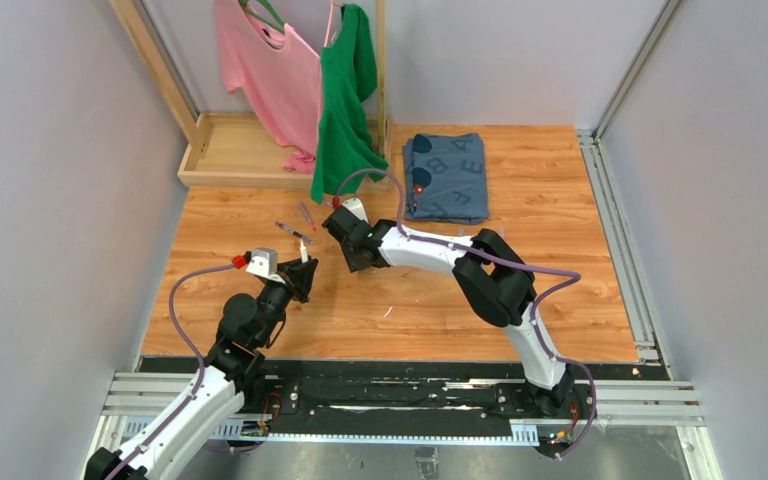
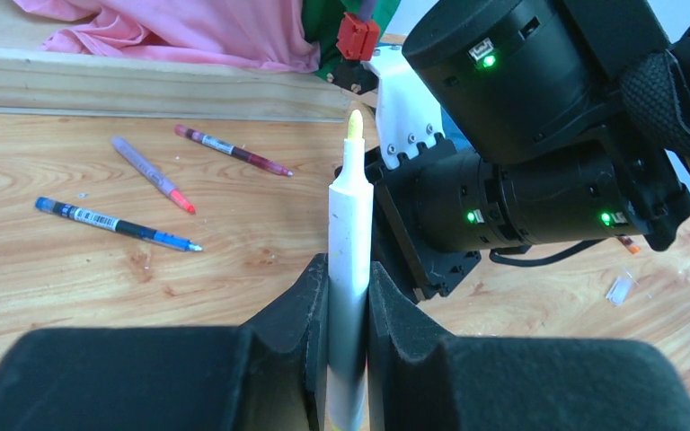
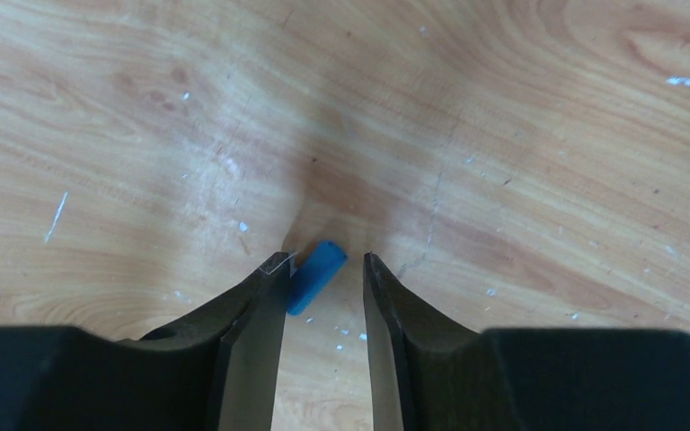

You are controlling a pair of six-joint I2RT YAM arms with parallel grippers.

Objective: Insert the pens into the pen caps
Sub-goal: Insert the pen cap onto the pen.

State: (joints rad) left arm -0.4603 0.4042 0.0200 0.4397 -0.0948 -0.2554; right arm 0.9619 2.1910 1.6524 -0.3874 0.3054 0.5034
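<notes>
White, yellow-tipped pen (image 2: 350,233); blue cap (image 3: 316,277)

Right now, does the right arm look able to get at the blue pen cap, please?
Probably yes: the right gripper is open and straddles the blue cap, which lies uncovered on the table.

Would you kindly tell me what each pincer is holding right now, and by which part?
The left pincer grips the white pen by its lower barrel, tip up. The right pincer holds nothing, open around the blue cap.
</notes>
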